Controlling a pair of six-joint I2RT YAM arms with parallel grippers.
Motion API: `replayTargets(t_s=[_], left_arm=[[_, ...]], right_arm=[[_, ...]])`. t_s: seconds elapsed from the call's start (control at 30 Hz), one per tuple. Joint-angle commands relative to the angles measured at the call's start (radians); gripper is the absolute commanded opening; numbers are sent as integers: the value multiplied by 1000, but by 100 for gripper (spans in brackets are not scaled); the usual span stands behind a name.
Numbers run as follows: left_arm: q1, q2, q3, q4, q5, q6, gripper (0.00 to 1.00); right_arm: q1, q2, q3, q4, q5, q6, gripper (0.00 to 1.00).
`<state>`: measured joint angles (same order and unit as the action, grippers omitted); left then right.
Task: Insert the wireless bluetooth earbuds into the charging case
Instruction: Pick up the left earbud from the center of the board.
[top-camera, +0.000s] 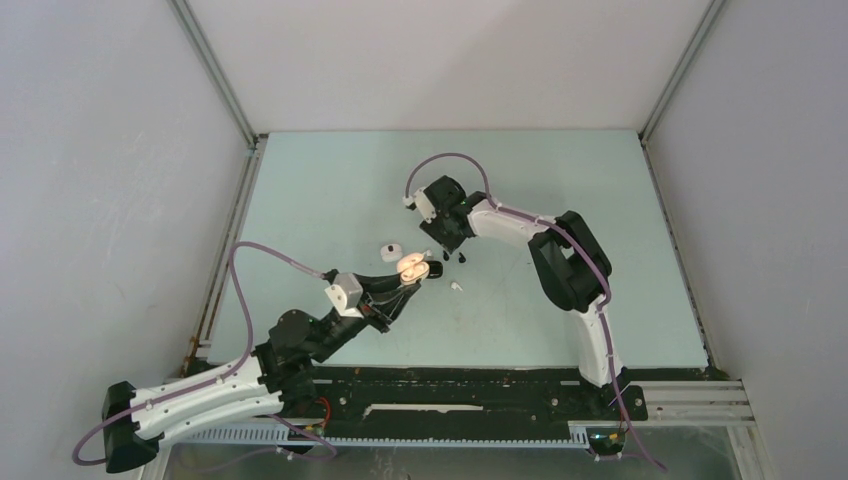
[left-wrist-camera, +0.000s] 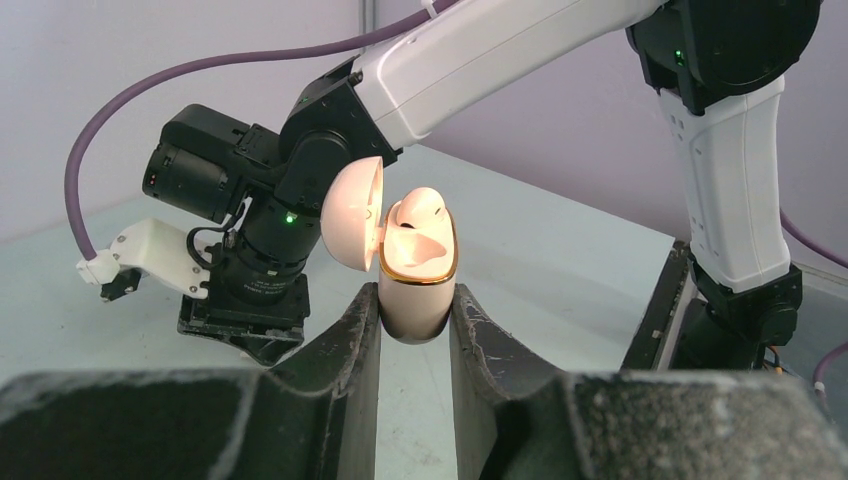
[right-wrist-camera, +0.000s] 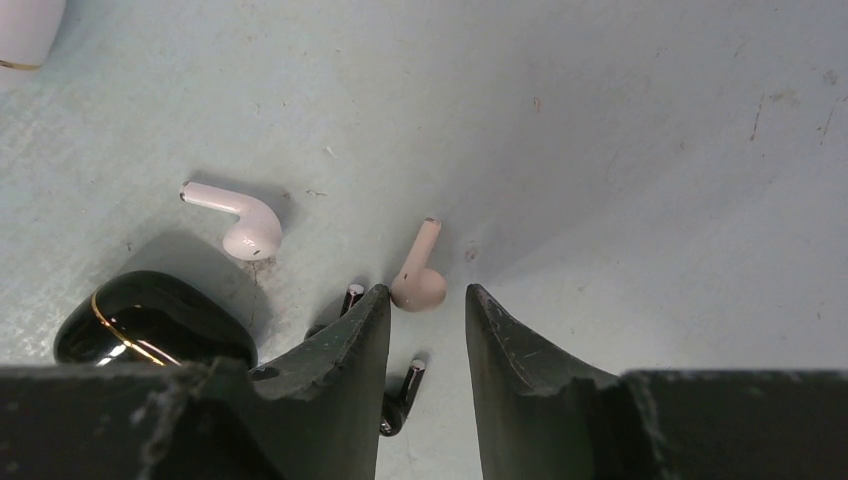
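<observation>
Directly ahead of the right hand (right-wrist-camera: 420, 292) lies a pale earbud (right-wrist-camera: 416, 268) on the counter (right-wrist-camera: 650, 150); its round head sits in the gap between the two fingertips, apparently not yet pinched; its stem runs away from the hand, leaning a little to the right; so the long axis lies across the closing line, and the jaws, narrow but with a gap showing, would meet on the head. The right arm is plainly the nearer one; the left hand (left-wrist-camera: 414, 318) is taken up, clamped on the body of the charging case (left-wrist-camera: 418, 280), held upright with its lid swung back. Counting: three pale buds, namely the one between the fingertips, a second white earbud (right-wrist-camera: 240, 220) to its left on the counter, and a seated earbud (left-wrist-camera: 417, 205) in one well of the case; two black earbuds (right-wrist-camera: 408, 385), partly hidden by one finger; one black case (right-wrist-camera: 150, 320) beside them; one small white case (top-camera: 388, 249) apart, as far as I can tell.
</observation>
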<state>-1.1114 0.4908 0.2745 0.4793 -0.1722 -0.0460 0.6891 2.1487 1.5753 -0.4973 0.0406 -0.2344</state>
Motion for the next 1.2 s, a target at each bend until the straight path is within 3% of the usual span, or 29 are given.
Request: replayTargets(t_s=[0.0, 0.6, 0.9, 1.17], left_arm=[[-1, 5, -9, 55, 11, -14, 0], [-1, 41, -14, 86, 16, -18, 0], [0, 31, -20, 82, 9, -18, 0], [-1, 29, -27, 83, -9, 3, 0]], right_arm=[[-18, 46, 20, -84, -60, 20, 37], [-44, 112, 86, -106, -157, 64, 36], [-60, 123, 91, -124, -168, 77, 27], [-68, 26, 19, -145, -222, 72, 10]])
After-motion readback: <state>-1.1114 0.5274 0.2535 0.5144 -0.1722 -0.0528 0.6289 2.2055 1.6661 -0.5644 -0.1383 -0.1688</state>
